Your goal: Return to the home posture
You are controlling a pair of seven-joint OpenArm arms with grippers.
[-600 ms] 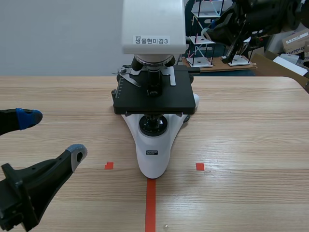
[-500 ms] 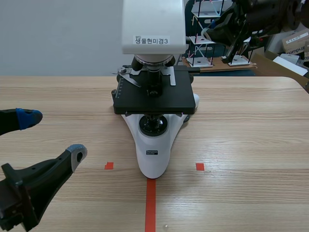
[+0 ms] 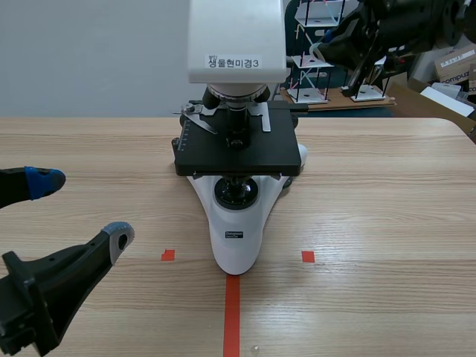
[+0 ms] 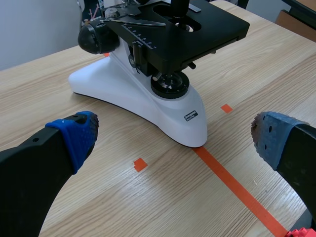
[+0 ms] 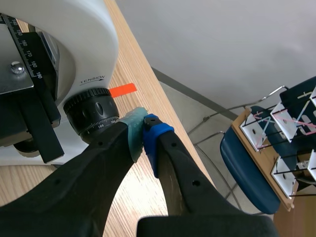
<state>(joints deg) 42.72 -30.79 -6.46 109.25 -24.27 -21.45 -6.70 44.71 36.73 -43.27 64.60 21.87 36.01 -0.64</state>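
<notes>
**Open space beside the focus knob**

The left gripper point(image 3: 82, 209) sits low at the lower left of the scene view. Its fingers are spread wide and hold nothing. The white-bodied, black-staged laboratory microscope point(image 3: 236, 186) stands ahead of it at the middle of the pale wooden bench point(image 3: 372, 193).

The right arm point(image 3: 387, 26) is raised at the upper right. The right gripper point(image 5: 143, 132) has its fingers pressed together on nothing, with the pads well clear of the black ribbed focus knob point(image 5: 93, 114).

A swing toward the knob could turn it or shove the microscope. Backing straight away first looks safer. The left gripper's spread fingers could catch the microscope's foot if swept inward.
</notes>
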